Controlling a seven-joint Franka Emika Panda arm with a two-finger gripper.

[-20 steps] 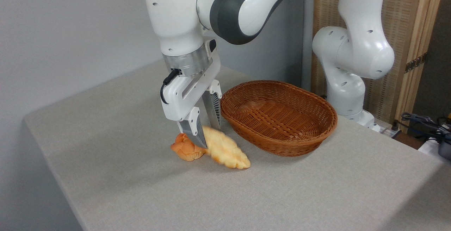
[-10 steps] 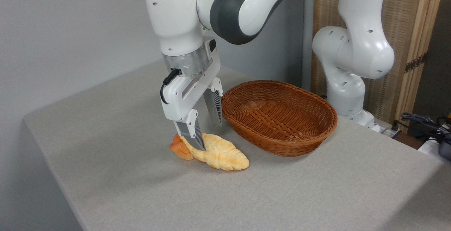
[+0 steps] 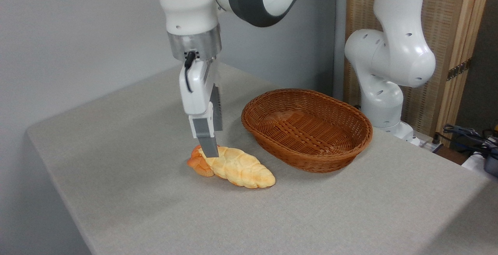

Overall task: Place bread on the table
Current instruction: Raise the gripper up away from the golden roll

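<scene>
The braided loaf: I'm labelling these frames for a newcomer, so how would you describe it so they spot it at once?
Start at the brown wicker basket on the grey table. Just left of and in front of it, below the gripper, lies the braided loaf. It is long, pale golden and plaited with tapered ends, unlike the small, darker orange bun touching its left end.

One loaf (image 3: pixel 238 167), one bun (image 3: pixel 197 164), one basket (image 3: pixel 307 128).

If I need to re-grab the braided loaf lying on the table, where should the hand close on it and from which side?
Grip the braided loaf across its wide middle, coming straight down from above with the fingers spanning its narrow width. It lies on the table; its ends taper, and the small bun is under its left end, crowding that side.
</scene>
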